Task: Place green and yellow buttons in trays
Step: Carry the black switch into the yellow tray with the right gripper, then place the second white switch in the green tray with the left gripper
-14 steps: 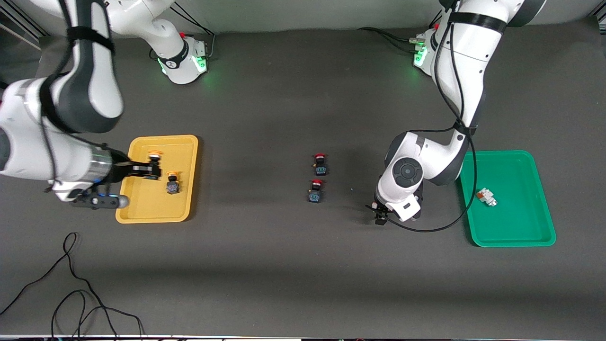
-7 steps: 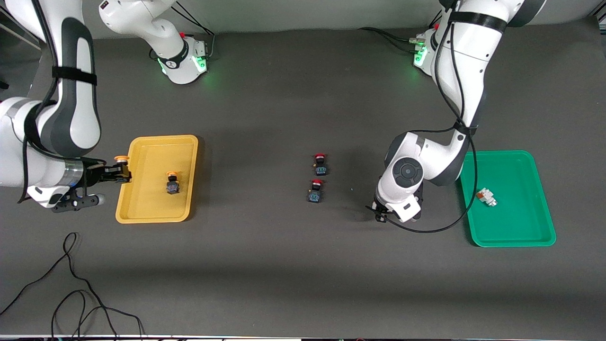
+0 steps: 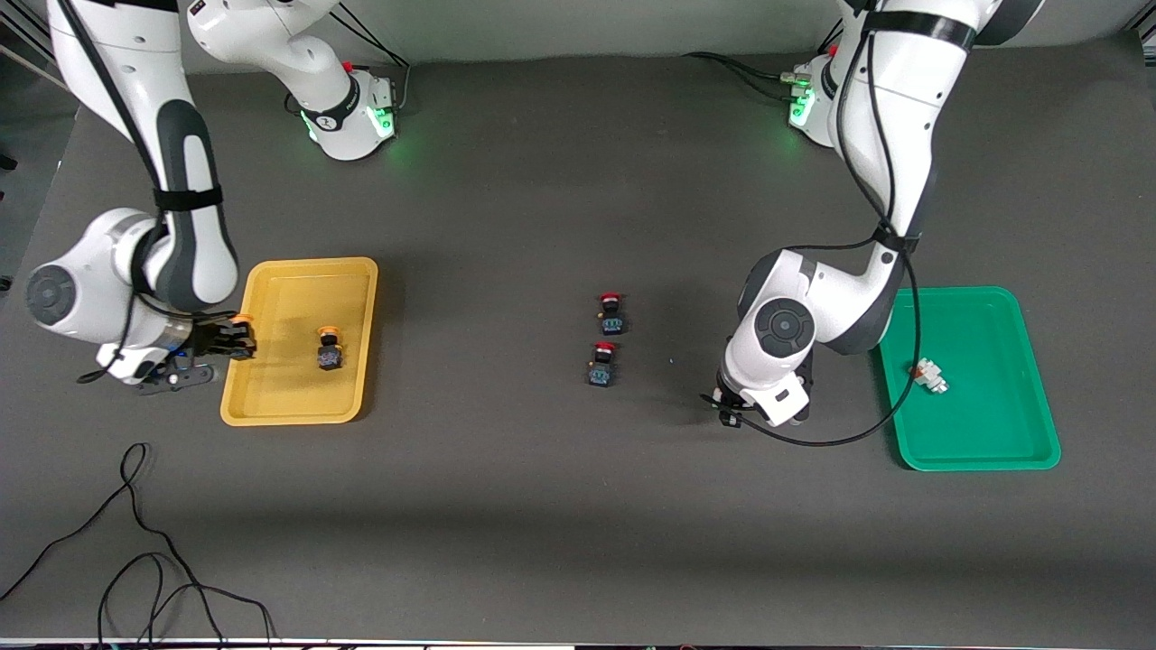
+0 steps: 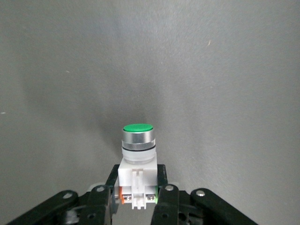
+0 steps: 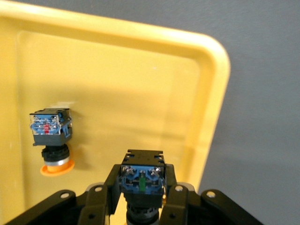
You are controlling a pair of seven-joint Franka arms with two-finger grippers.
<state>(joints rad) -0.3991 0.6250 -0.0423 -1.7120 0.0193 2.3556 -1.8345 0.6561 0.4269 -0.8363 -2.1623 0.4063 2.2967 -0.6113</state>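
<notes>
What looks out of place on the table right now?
Nothing looks spilled or damaged. The yellow button in the yellow tray and the green button in the green tray lie tipped on their sides. Two red-capped switches sit mid-table, outside both trays.

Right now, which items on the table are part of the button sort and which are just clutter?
Job:
- yellow tray, yellow button lying in it
- yellow button held by right gripper, over the tray's edge
- green tray, green button in it
- green button held by left gripper

Lying about:
- two red-capped switches
- loose black cable
</notes>
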